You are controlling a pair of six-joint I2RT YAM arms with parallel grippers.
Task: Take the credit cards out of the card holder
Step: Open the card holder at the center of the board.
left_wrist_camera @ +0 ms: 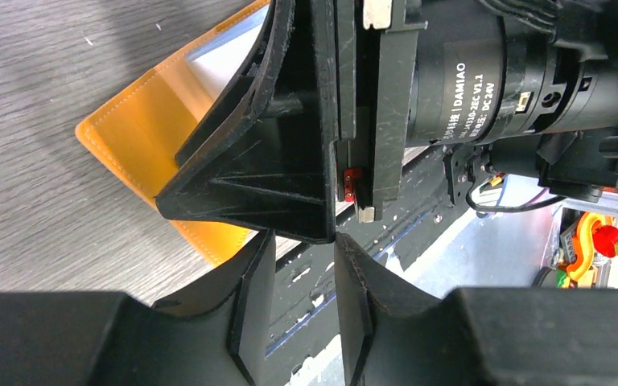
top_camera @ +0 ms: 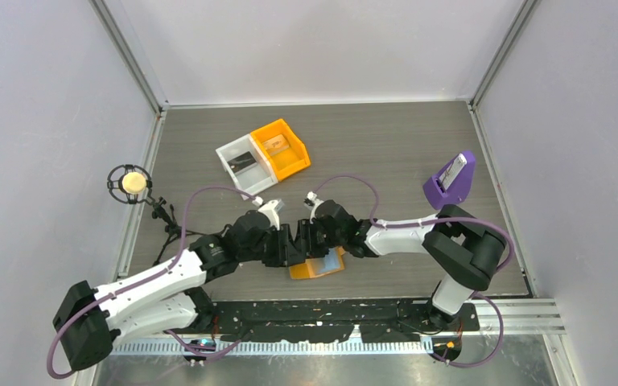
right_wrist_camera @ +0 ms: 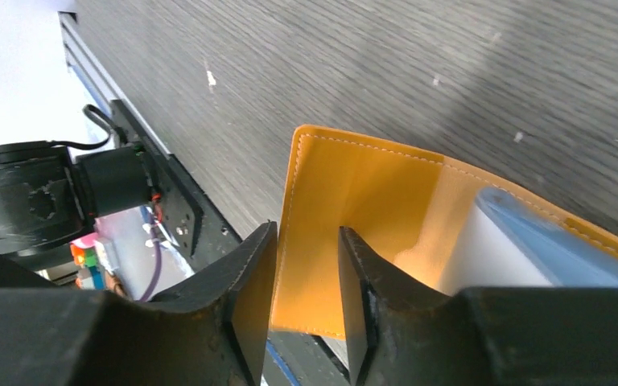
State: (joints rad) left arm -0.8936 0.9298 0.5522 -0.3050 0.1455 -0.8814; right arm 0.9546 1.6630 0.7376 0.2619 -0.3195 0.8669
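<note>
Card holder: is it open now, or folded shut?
Open. In the right wrist view the card holder shows its orange inside and a light blue pocket panel. Whether it lies fully flat, cannot tell.

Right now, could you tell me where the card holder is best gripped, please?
Grip the card holder by its bare orange flap, coming from the stitched free edge at the table's near side: that flap is thin and flat, leaving the blue pocket free.
</note>
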